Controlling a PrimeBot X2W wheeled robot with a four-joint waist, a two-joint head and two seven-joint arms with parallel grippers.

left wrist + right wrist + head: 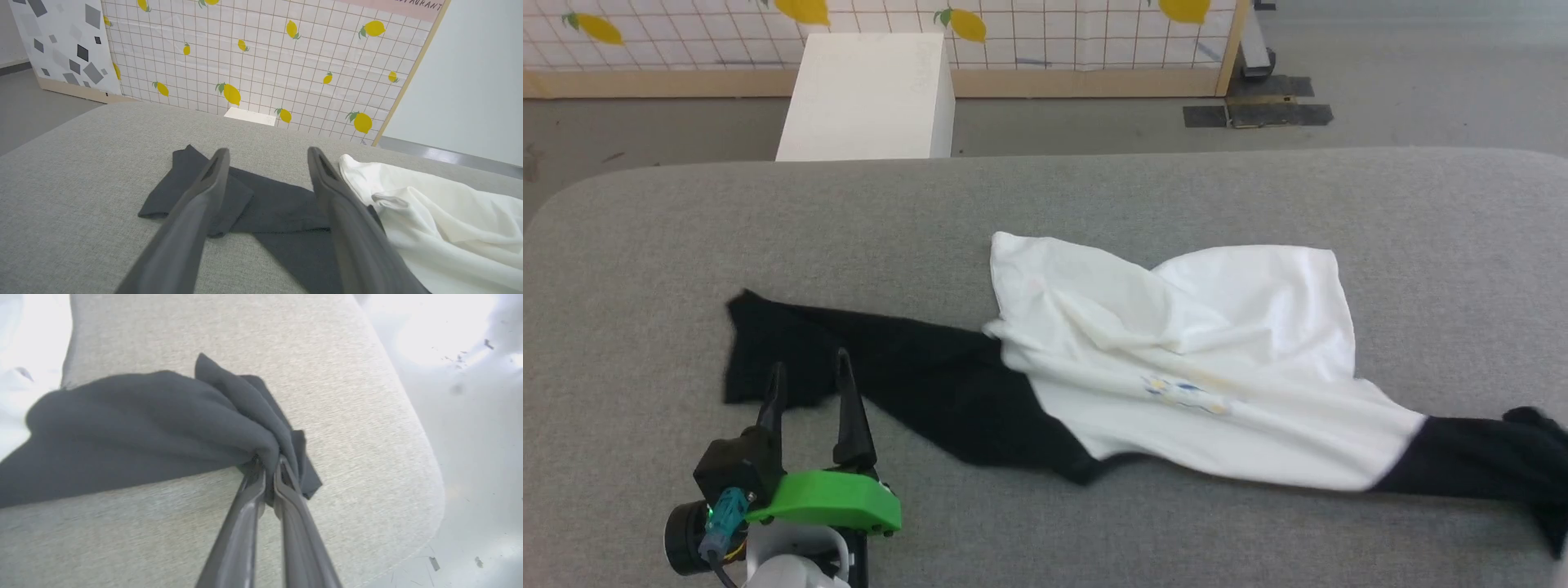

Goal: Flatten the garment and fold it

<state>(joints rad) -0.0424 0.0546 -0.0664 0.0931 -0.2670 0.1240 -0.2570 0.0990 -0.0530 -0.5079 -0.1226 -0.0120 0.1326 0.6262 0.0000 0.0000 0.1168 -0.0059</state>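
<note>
- On the grey padded surface (pixel 1045 204): the garment (pixel 1176 359) lies crumpled across the middle and right. Its white body is rumpled in loose folds, with a small print with yellow facing up near the near edge.
- Left black sleeve (pixel 907 376): stretched out toward the robot's left and lying fairly flat, its end folded over on itself.
- Right black sleeve (pixel 1478 465): runs off to the right side of the head view, bunched at its end.
- Left gripper (pixel 809 360): fingers spread wide, nothing between them. The tips are over the end of the left black sleeve; they do not touch the cloth.
- Right gripper (pixel 269 463): fingers pressed close together, pinching a wad of the right black sleeve. The cloth gathers into pleats at the tips, low over the surface and near its rounded edge.
- Beyond the far edge of the surface: a white box (pixel 866 98) stands on the floor before a gridded wall panel (pixel 1045 33) printed with lemons.
</note>
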